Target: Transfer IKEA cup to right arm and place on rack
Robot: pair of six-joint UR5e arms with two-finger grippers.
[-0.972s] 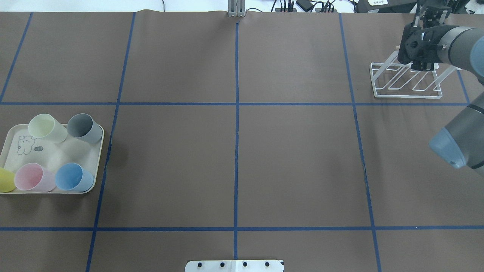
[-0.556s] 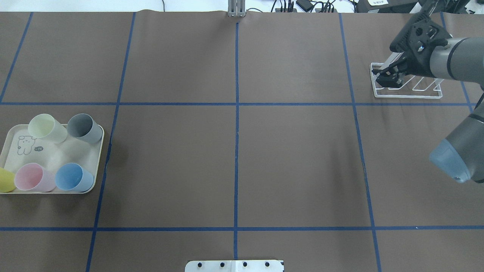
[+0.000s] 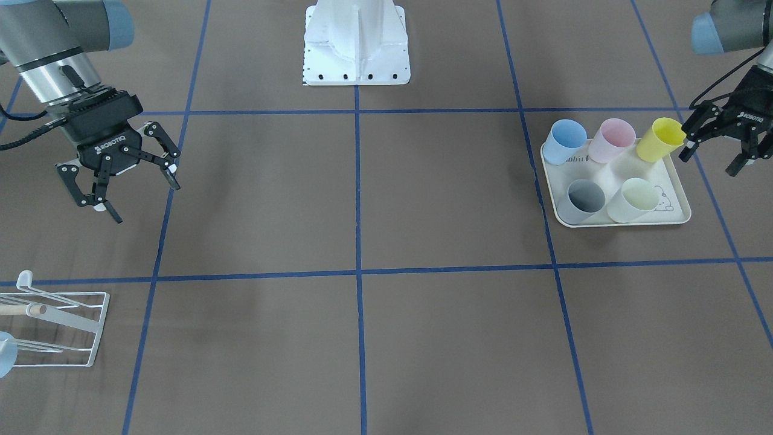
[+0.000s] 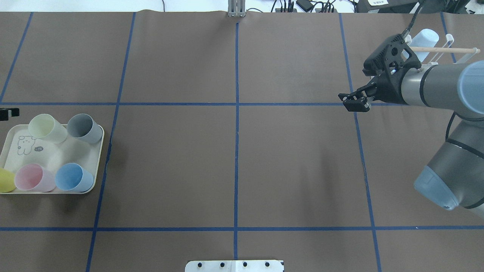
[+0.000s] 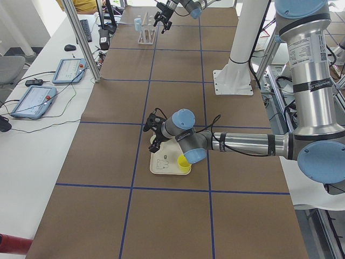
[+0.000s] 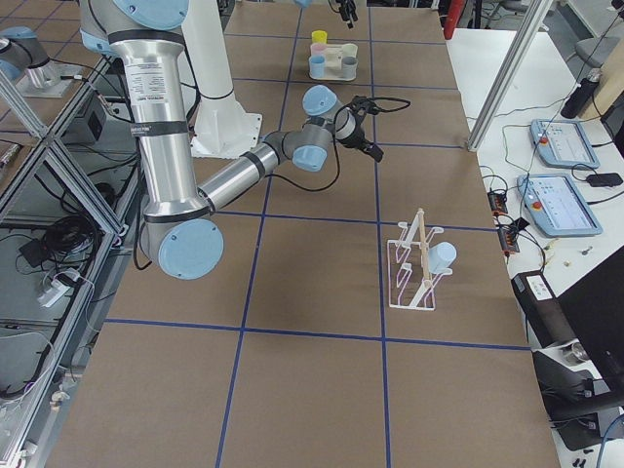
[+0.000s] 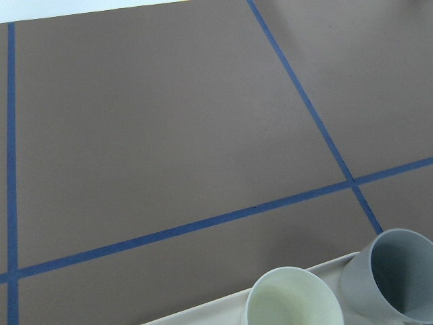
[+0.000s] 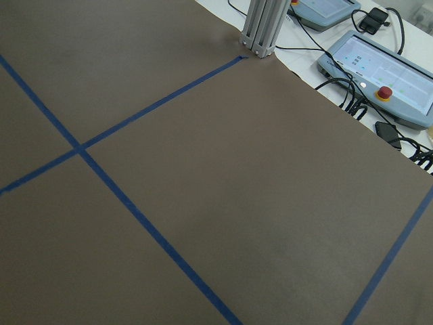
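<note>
Several IKEA cups stand on a cream tray [image 4: 68, 151]: yellow [image 3: 658, 139], pink [image 3: 611, 140], blue [image 3: 564, 140], grey [image 3: 583, 200] and pale green [image 3: 634, 199]. My left gripper [image 3: 709, 163] is open and empty, just outside the tray beside the yellow cup. Its wrist view shows only the pale green cup [image 7: 291, 305] and the grey cup [image 7: 396, 281]. A pale blue cup [image 4: 425, 39] hangs on the white wire rack [image 3: 54, 329]. The right arm's gripper [image 3: 136, 196] is open and empty above bare table, away from the rack.
The robot's white base plate [image 3: 356, 42] sits at the table's near middle edge. Blue tape lines divide the brown table. An aluminium post [image 8: 264, 27] and control tablets [image 8: 385, 78] stand past the far edge.
The right gripper has swung away from over the rack toward the table's middle, uncovering the dowel and the pale blue cup. The left gripper's tip has appeared at the left edge.
</note>
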